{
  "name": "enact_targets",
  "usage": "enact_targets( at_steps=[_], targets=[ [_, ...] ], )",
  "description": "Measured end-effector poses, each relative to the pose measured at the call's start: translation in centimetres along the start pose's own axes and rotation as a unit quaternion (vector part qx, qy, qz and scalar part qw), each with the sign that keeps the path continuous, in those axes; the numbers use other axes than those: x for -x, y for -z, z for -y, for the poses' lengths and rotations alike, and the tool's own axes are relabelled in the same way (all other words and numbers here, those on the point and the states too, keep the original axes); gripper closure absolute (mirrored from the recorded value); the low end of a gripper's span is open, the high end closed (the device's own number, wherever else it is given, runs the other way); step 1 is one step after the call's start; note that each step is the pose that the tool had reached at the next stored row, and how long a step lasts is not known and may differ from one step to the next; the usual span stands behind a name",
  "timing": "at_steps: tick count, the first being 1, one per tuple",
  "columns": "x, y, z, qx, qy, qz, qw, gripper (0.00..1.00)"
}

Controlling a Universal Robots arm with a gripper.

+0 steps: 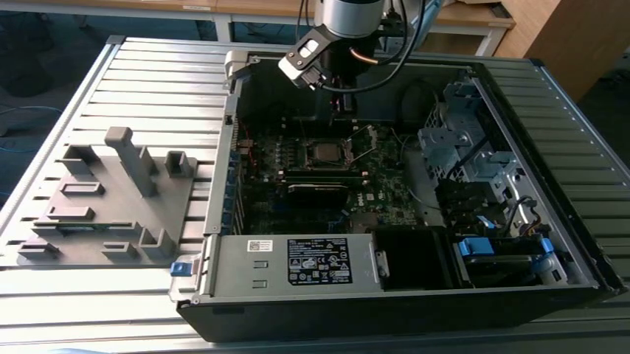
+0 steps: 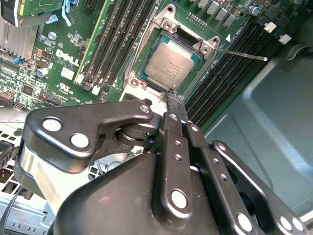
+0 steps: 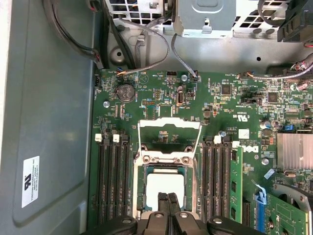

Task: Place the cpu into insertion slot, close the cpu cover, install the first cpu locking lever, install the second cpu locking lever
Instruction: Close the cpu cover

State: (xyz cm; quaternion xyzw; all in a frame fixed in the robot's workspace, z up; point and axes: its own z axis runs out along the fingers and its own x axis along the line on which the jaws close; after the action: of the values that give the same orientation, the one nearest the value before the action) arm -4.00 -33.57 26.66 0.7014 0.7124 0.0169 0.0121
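The cpu (image 2: 168, 66) lies flat in the insertion slot (image 2: 142, 78), its silver-grey top facing up; it is also seen in the first wrist view (image 3: 165, 187). The cpu cover (image 3: 169, 134) stands open on its hinge at the far edge of the slot, with green board showing through its window. One thin locking lever (image 2: 239, 55) sticks out, released. My gripper (image 2: 175, 102) hangs just above the slot's edge, shut with nothing between its fingers (image 3: 163, 204). In the exterior view the gripper (image 1: 341, 116) is above the slot (image 1: 326, 152) inside the case.
Black memory slots (image 3: 112, 181) flank the socket on both sides. A heat sink (image 3: 294, 151) and cables (image 3: 142, 46) lie nearby. The case holds a drive cage (image 1: 462, 140) and a power supply (image 1: 295, 262). A grey fixture plate (image 1: 108, 199) sits at the exterior view's left.
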Motion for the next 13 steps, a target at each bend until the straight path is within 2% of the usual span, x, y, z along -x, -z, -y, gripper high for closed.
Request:
enact_targets(
  at_steps=[4, 6, 13],
  targets=[
    [0.00, 0.05, 0.00, 0.0000, 0.000, 0.0000, 1.00000, 0.89],
    [0.00, 0.83, -0.03, 0.0000, 0.000, 0.0000, 1.00000, 0.89],
    [-0.01, 0.84, -0.04, 0.0000, 0.000, 0.0000, 1.00000, 0.89]
  ],
)
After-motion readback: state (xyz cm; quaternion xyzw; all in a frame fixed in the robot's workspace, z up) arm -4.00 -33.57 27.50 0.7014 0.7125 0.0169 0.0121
